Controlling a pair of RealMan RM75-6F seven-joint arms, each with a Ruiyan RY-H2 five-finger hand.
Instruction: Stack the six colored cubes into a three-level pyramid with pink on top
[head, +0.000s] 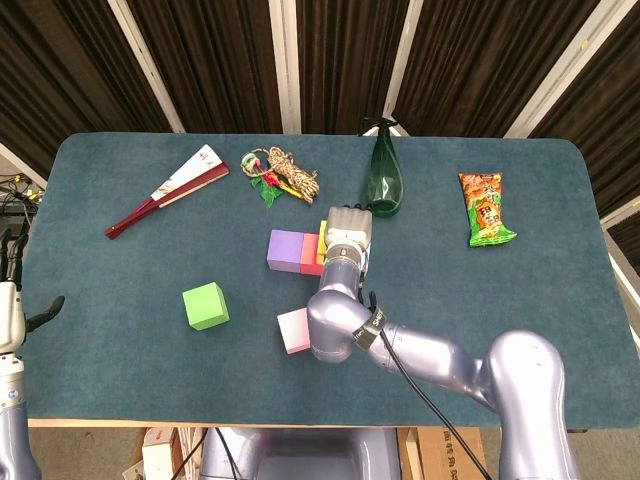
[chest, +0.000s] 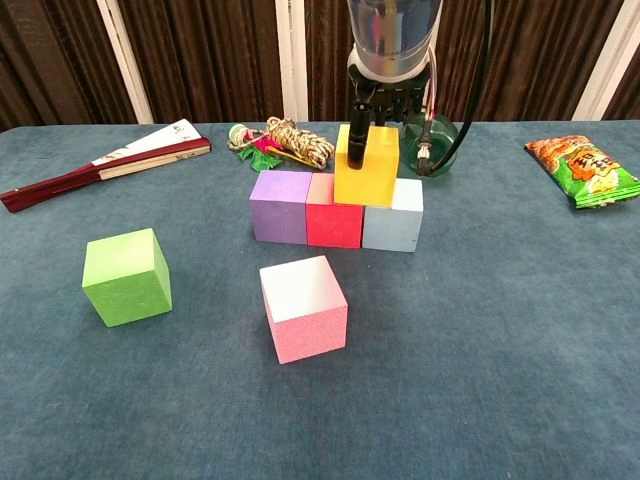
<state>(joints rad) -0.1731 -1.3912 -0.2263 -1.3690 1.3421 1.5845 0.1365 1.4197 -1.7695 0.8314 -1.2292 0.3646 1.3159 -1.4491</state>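
A purple cube (chest: 280, 205), a red cube (chest: 333, 210) and a light blue cube (chest: 393, 215) stand in a row, touching. The yellow cube (chest: 365, 172) sits on top, across the red and light blue ones. My right hand (chest: 385, 95) comes down from above and grips the yellow cube's upper part, one finger over its front face. In the head view my right hand and wrist hide the right part of this stack. The pink cube (chest: 303, 308) lies in front of the row, and the green cube (chest: 127, 277) sits apart at the left. My left hand (head: 12, 290) hangs open at the table's left edge.
Along the back lie a folded fan (head: 165, 190), a bundle of rope (head: 285, 175), a dark green bottle (head: 384, 180) just behind the stack, and a snack bag (head: 487, 208) at the right.
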